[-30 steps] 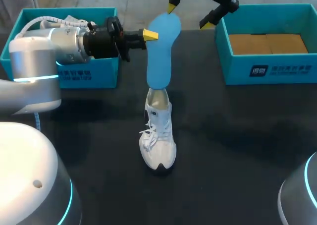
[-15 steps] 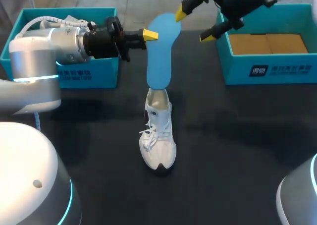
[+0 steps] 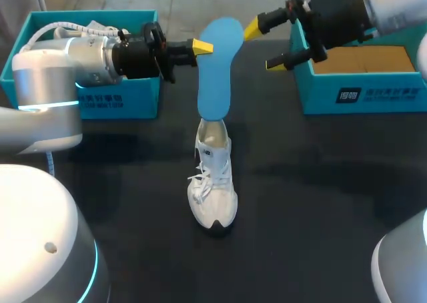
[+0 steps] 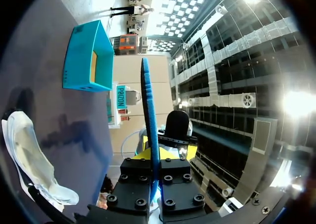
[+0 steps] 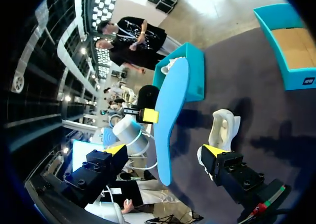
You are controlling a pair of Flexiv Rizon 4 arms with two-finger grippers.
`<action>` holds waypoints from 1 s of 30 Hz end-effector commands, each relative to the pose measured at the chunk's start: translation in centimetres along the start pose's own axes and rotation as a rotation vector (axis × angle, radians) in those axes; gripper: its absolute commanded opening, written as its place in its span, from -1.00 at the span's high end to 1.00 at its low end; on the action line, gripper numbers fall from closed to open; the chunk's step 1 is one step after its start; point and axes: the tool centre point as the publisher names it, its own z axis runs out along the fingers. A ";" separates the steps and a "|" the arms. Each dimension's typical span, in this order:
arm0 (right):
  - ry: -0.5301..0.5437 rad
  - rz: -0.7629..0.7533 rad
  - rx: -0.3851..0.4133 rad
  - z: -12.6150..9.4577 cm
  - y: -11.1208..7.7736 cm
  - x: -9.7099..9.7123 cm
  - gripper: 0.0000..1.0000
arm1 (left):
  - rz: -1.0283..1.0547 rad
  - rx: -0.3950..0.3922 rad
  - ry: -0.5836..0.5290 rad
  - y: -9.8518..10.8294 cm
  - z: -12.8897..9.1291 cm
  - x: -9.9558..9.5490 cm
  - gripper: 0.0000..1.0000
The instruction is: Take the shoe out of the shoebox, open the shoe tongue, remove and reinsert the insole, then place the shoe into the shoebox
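The left gripper [image 3: 203,47] pinched the insole [image 3: 215,73] by 1 edge above the shoe [image 3: 213,183], so a nudge from the open right gripper [image 3: 265,47] beside it could have knocked it loose.

The shoe [image 3: 213,183] is stood mid-table [image 3: 320,183], toe nearest. The insole [image 3: 217,69] is held upright over its heel, clamped from the left by the left gripper [image 3: 203,47]. The right gripper [image 3: 265,47] is placed just right of the insole, fingers spread. One box [image 3: 120,96] is set far left, the shoebox [image 3: 360,93] far right.
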 end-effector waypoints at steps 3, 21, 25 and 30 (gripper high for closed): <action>0.139 0.012 0.000 0.5 -0.1 -0.9 -1.00 | 0.000 0.003 -0.003 0.1 0.0 0.1 1.00; 0.175 0.041 -0.017 1.3 0.3 -2.5 -1.00 | 0.000 0.003 -0.003 0.1 0.0 0.1 1.00; 0.184 0.053 -0.026 1.1 0.2 -2.5 -1.00 | 0.000 0.003 -0.003 0.1 0.0 0.1 1.00; 0.184 0.053 -0.026 1.1 0.2 -2.5 -1.00 | 0.000 0.003 -0.003 0.1 0.0 0.1 1.00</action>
